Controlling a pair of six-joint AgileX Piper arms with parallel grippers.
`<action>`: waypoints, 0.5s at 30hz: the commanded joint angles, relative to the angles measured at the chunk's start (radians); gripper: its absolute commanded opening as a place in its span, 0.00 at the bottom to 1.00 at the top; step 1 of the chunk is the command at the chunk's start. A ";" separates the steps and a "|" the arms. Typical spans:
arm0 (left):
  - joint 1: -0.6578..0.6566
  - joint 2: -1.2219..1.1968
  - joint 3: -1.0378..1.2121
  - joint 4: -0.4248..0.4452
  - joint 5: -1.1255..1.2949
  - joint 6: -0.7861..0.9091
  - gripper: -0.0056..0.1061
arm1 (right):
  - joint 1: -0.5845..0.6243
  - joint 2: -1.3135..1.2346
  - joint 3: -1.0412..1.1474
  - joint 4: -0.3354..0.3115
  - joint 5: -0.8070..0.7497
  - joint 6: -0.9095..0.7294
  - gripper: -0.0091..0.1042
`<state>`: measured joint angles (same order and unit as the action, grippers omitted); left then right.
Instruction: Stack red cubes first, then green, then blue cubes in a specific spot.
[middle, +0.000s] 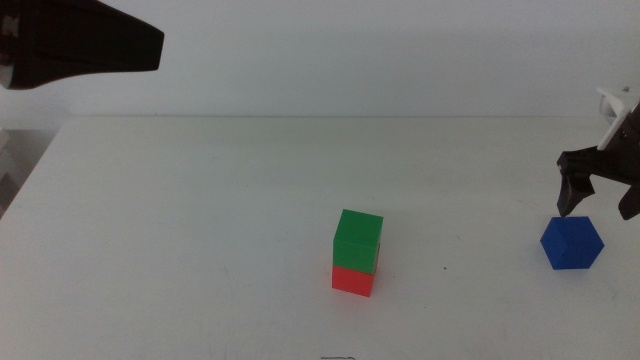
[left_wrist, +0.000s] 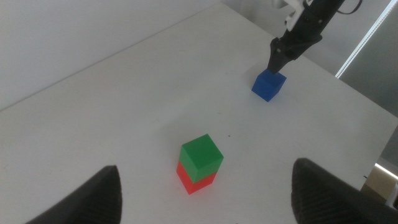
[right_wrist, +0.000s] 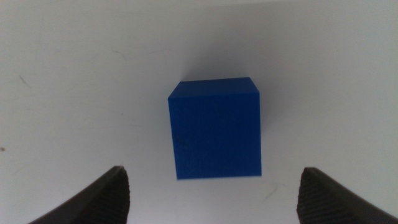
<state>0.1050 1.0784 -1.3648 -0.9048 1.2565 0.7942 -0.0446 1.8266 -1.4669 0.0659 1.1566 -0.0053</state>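
A: Right claw status?

B: I see it hanging just above the blue cube, jaws spread apart, nothing gripped. In my right wrist view the cube sits on the white tabletop between the two jaw tips and slightly ahead of them, not touching either.

A: Left claw?

B: Left claw is raised, well back from the stack, jaws wide apart and empty. In the middle view only a dark part of that arm shows, high at the left side.

A: Stack?

B: Green cube sits on the red cube, edges a bit twisted out of line. The stack stands ahead of my left claw, between its jaws in the wrist view, and well apart from the right claw and the blue cube.
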 joint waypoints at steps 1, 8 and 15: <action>-0.009 -0.014 -0.022 -0.056 -0.013 -0.009 0.89 | 0.001 -0.032 -0.032 -0.004 -0.024 -0.012 0.87; -0.009 -0.014 -0.022 -0.056 -0.013 -0.009 0.89 | 0.001 0.017 -0.032 -0.003 -0.031 -0.012 0.87; -0.009 -0.014 -0.022 -0.056 -0.013 -0.009 0.89 | 0.001 0.080 -0.032 0.007 -0.052 -0.012 0.87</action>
<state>0.1050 1.0784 -1.3648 -0.9048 1.2565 0.7940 -0.0446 1.9463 -1.4681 0.0693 1.1113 -0.0081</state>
